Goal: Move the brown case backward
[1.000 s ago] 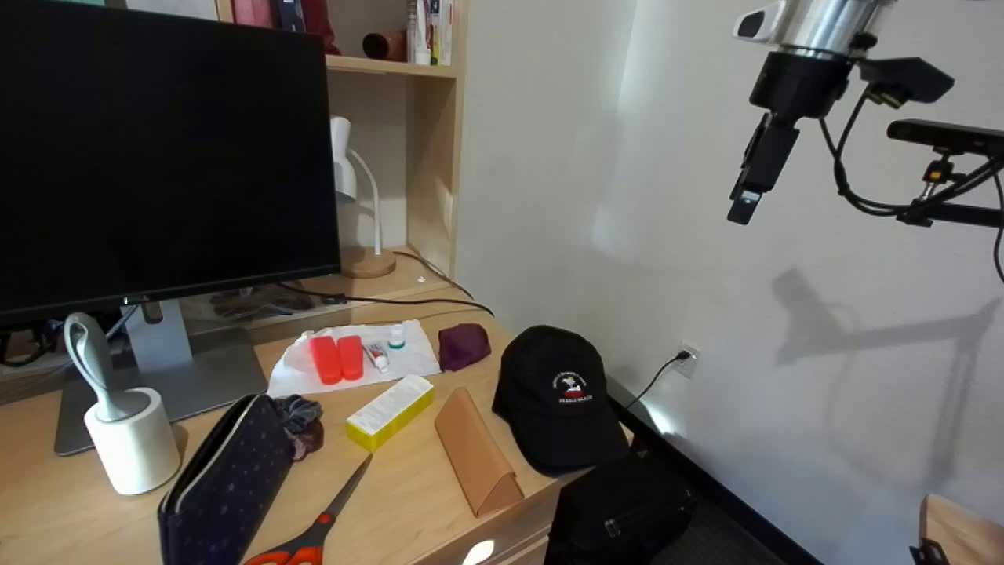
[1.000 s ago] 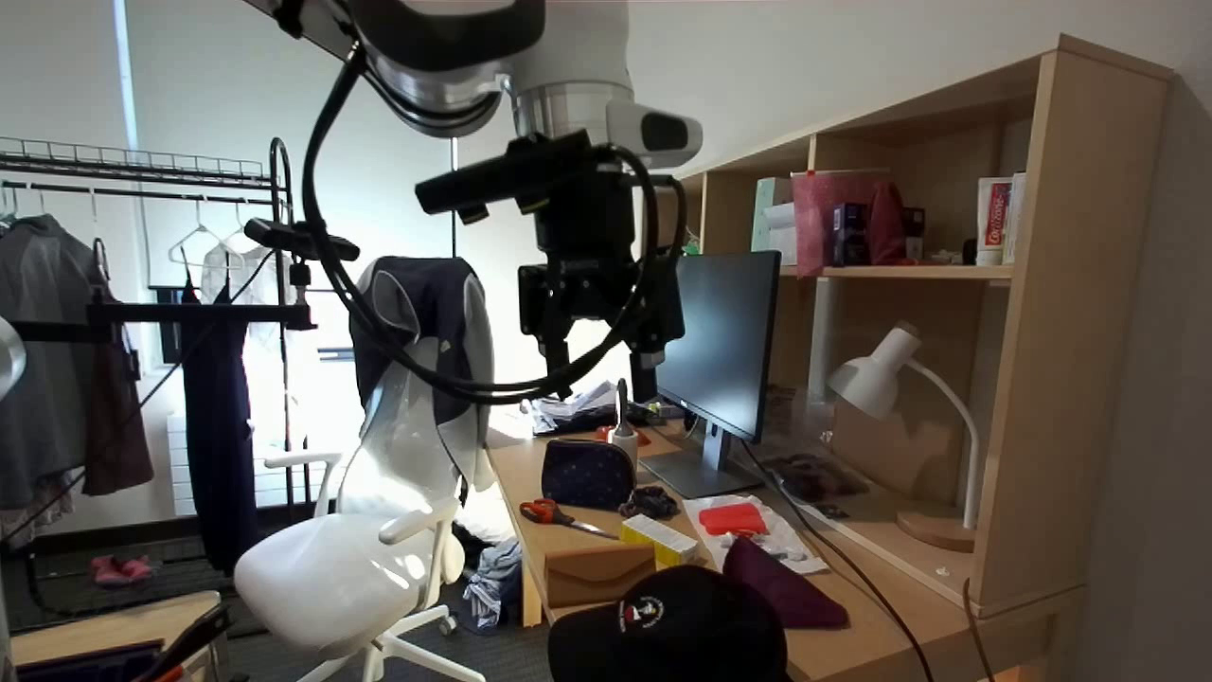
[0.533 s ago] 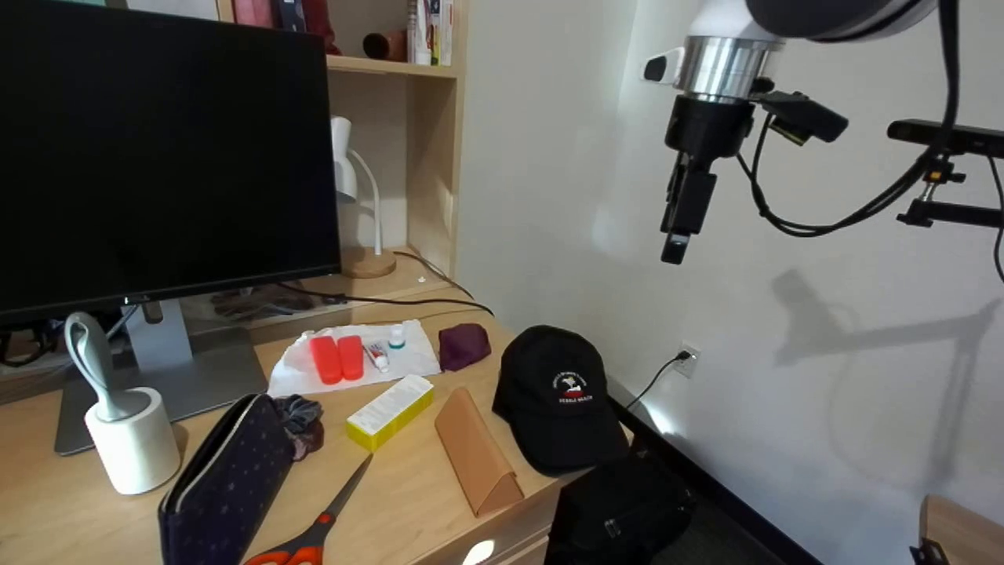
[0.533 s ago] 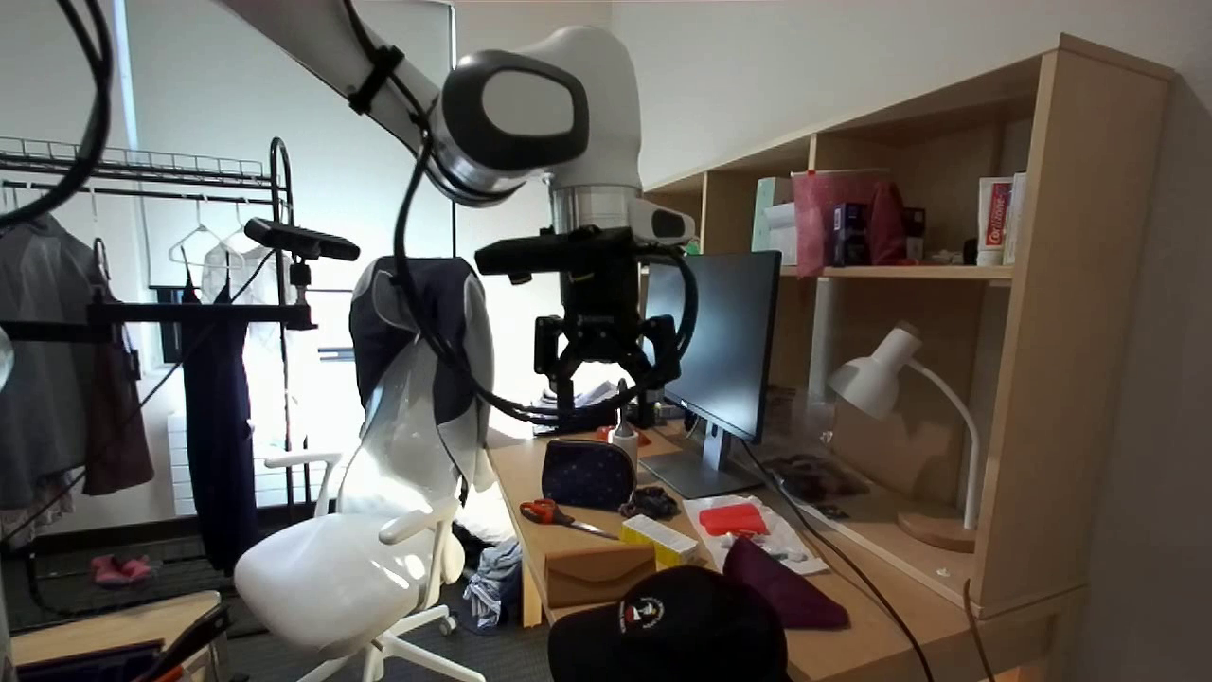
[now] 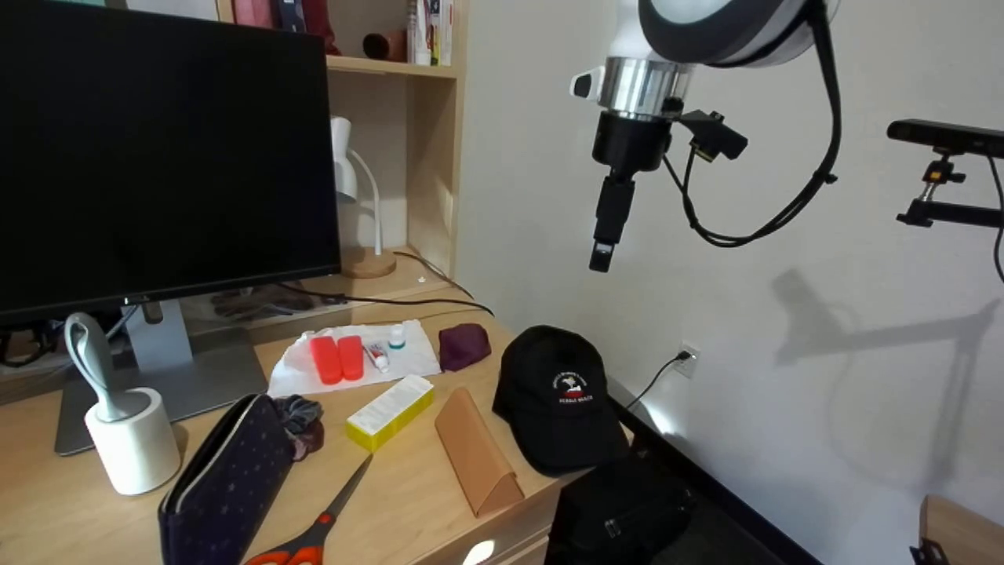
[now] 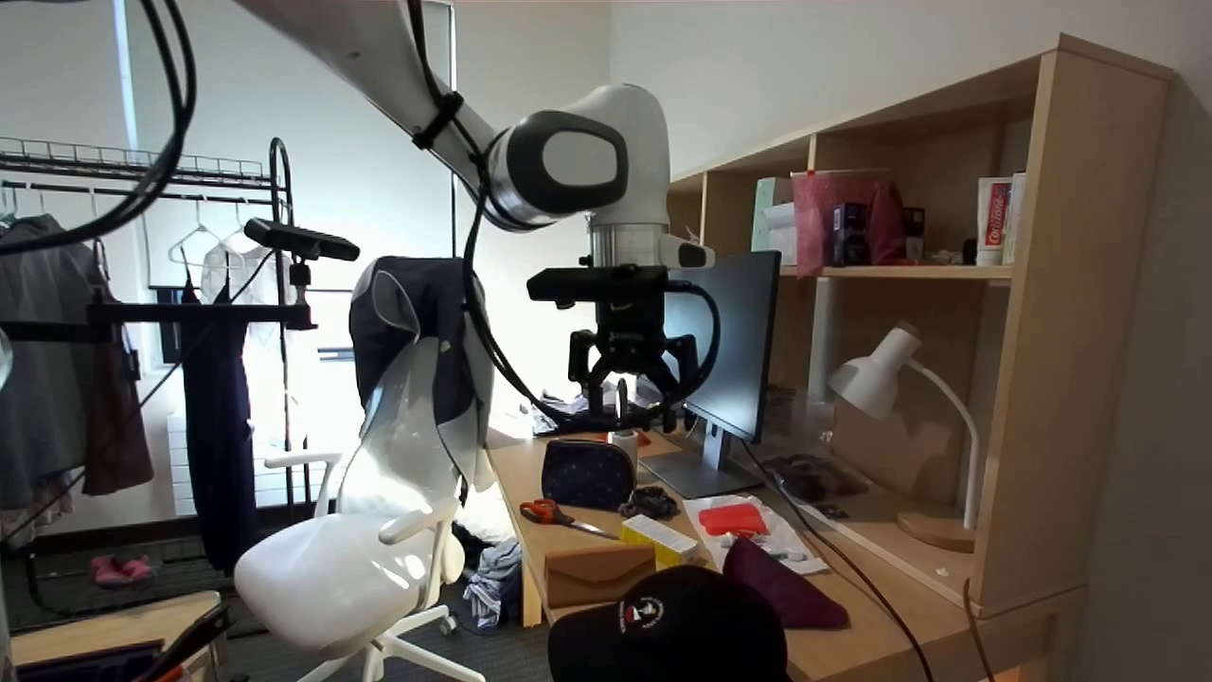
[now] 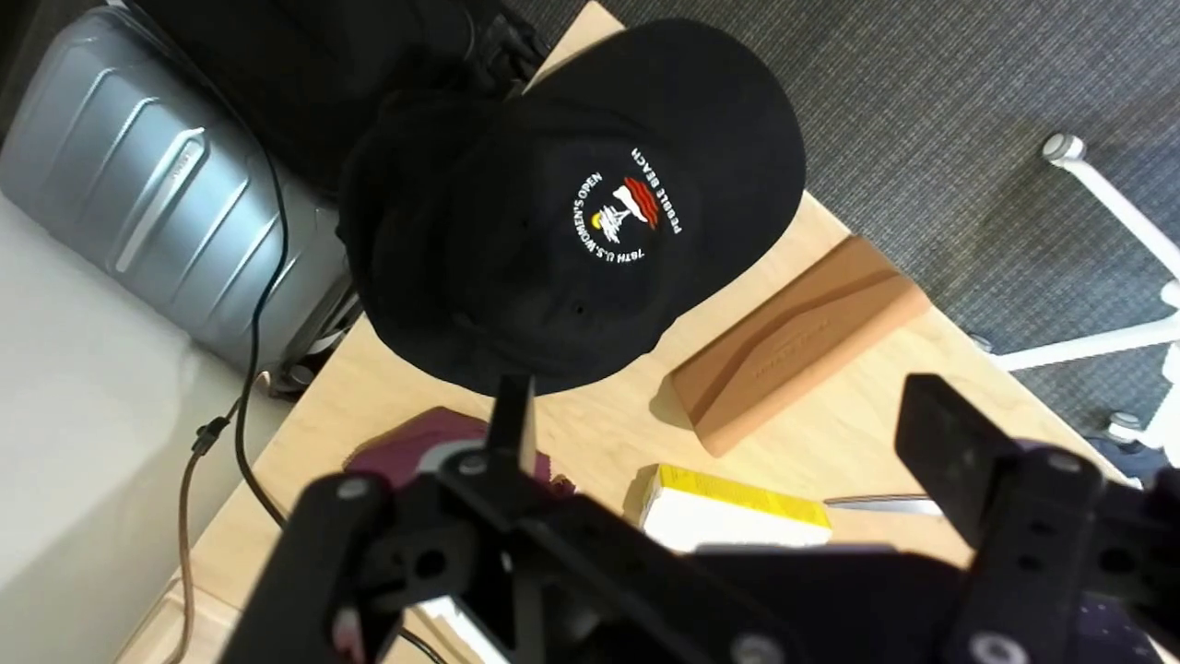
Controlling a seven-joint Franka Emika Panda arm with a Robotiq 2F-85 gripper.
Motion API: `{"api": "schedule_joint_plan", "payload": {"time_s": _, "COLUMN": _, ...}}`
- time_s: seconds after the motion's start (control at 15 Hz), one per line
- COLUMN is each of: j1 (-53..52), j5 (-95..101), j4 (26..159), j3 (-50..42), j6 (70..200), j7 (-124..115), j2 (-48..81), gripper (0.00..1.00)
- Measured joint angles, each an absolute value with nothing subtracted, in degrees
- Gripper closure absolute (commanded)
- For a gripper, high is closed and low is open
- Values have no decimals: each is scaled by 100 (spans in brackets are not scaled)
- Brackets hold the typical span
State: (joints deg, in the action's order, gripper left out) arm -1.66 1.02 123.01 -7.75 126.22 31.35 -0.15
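Note:
The brown case (image 5: 474, 451) is a tan-brown, triangular folded case lying near the desk's front edge, between the yellow box and the black cap. It also shows in an exterior view (image 6: 601, 573) and in the wrist view (image 7: 797, 341). A dark maroon cloth pouch (image 5: 464, 346) lies farther back on the desk; it also shows in the wrist view (image 7: 419, 443), partly hidden by a finger. My gripper (image 5: 602, 259) is open and empty, well above the desk. In the wrist view my fingertips (image 7: 719, 429) are wide apart, with the brown case beyond the gap between them.
The black cap (image 7: 572, 203) lies beside the brown case. A yellow and white box (image 5: 390, 412), scissors (image 5: 333, 502), a navy pouch (image 5: 227, 479) and a lint roller (image 5: 133, 439) are on the desk. A monitor (image 5: 165, 157) and a shelf with a lamp (image 6: 871, 379) stand behind.
My open gripper has moved left and lower in an exterior view, and right and lower in an exterior view from another place. The things on the desk have not moved.

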Motion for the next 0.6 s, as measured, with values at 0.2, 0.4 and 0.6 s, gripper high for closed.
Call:
{"api": "schedule_joint_plan", "payload": {"time_s": 0.2, "j1": -160, "j5": 97, "j4": 12298, "j3": -775, "j6": 12622, "j7": 3135, "j2": -14, "gripper": 0}}
{"api": "schedule_joint_plan", "payload": {"time_s": 0.4, "j1": -151, "j5": 96, "j4": 12299, "j3": -756, "j6": 12622, "j7": 3135, "j2": -13, "gripper": 0}}
{"api": "schedule_joint_plan", "payload": {"time_s": 0.6, "j1": -135, "j5": -328, "j4": 12314, "j3": -617, "j6": 12693, "j7": 2826, "j2": 74, "gripper": 0}}
